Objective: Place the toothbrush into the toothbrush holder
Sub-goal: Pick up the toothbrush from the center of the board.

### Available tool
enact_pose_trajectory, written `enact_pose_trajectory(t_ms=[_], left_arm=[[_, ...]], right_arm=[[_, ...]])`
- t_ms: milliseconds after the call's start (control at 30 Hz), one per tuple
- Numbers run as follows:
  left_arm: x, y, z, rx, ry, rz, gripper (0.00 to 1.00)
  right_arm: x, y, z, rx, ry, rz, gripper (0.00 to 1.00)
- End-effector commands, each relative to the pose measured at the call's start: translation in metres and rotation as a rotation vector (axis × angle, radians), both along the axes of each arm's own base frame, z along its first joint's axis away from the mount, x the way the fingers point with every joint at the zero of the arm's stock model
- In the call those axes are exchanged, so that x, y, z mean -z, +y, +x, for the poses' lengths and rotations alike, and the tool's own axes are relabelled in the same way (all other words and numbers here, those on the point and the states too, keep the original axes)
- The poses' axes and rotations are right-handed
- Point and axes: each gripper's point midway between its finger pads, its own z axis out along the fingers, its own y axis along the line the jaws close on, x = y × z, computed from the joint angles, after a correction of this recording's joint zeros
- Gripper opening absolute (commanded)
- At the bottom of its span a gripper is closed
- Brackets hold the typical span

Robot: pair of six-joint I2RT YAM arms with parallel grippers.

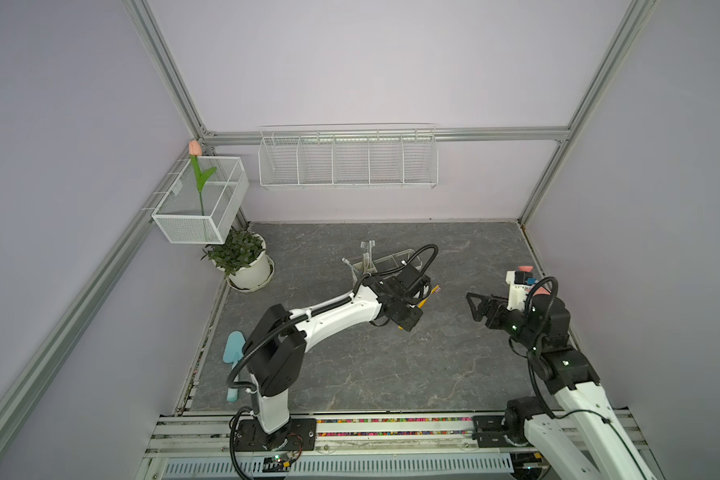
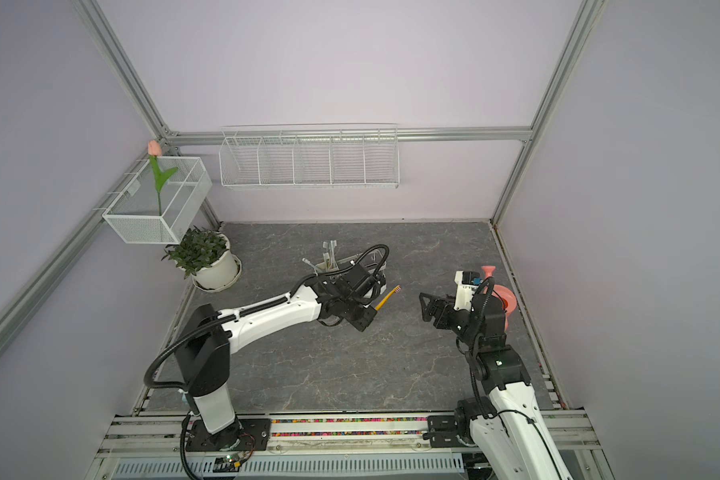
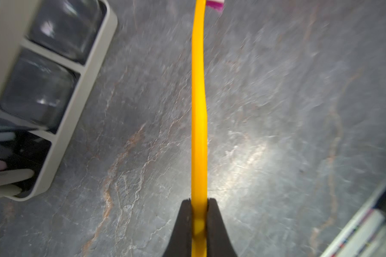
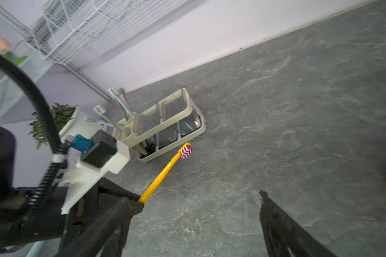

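Note:
A yellow toothbrush (image 1: 429, 296) (image 2: 387, 297) with pink-and-white bristles hangs just above the grey stone floor. My left gripper (image 3: 199, 200) (image 1: 415, 308) is shut on its handle, and the bristle end (image 4: 185, 151) points away from the jaws. The cream-white toothbrush holder (image 1: 393, 258) (image 3: 85, 89) (image 4: 195, 111) stands right beside the brush, with two clear cups and a cream bin that holds several pale toothbrushes (image 4: 118, 100). My right gripper (image 1: 472, 307) (image 4: 193, 197) stands open and holds nothing, to the right of the yellow brush.
A potted plant (image 1: 242, 257) stands at the back left under a white mesh box (image 1: 200, 203) that holds a tulip. A long wire basket (image 1: 348, 160) hangs on the back wall. A blue trowel (image 1: 233, 353) lies at the left edge, and a pink object (image 2: 504, 299) sits behind the right arm.

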Motion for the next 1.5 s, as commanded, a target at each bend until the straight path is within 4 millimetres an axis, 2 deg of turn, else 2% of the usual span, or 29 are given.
enact_pose_trajectory(t_ms=[0,200,300,400,533,633,733,867,933,1100,1167,1467], left_arm=[[-0.036,-0.020,-0.014,0.107,0.025,-0.130,0.00],[-0.065,-0.035,-0.022,0.160,0.042,-0.231,0.00],[-0.072,-0.045,-0.028,0.201,0.065,-0.279,0.00],[-0.078,-0.051,-0.032,0.219,0.072,-0.309,0.00],[-0.090,-0.052,-0.030,0.210,0.049,-0.341,0.00],[-0.098,-0.053,-0.028,0.207,0.030,-0.357,0.00],[-0.098,-0.054,-0.028,0.207,0.033,-0.360,0.00],[-0.097,-0.054,-0.028,0.200,0.037,-0.371,0.00],[-0.097,-0.054,-0.029,0.199,0.039,-0.373,0.00],[-0.094,-0.052,-0.026,0.181,0.023,-0.369,0.00],[-0.094,-0.052,-0.024,0.174,0.018,-0.369,0.00],[-0.094,-0.049,-0.019,0.137,-0.010,-0.376,0.00]], right_arm=[[-0.023,0.035,0.000,-0.195,-0.117,0.156,0.90],[-0.045,0.060,0.004,-0.333,-0.196,0.263,0.88],[-0.055,0.066,0.004,-0.363,-0.236,0.291,0.87],[-0.058,0.067,0.008,-0.356,-0.239,0.295,0.85],[-0.061,0.064,0.012,-0.332,-0.238,0.290,0.75],[-0.062,0.063,0.011,-0.320,-0.245,0.290,0.71],[-0.061,0.059,0.012,-0.295,-0.250,0.282,0.66],[-0.062,0.056,0.012,-0.271,-0.260,0.277,0.50],[-0.058,0.053,0.015,-0.246,-0.249,0.270,0.46],[-0.054,0.053,0.020,-0.240,-0.233,0.265,0.22],[-0.052,0.053,0.022,-0.237,-0.219,0.267,0.07],[-0.052,0.051,0.022,-0.227,-0.218,0.224,0.07]])
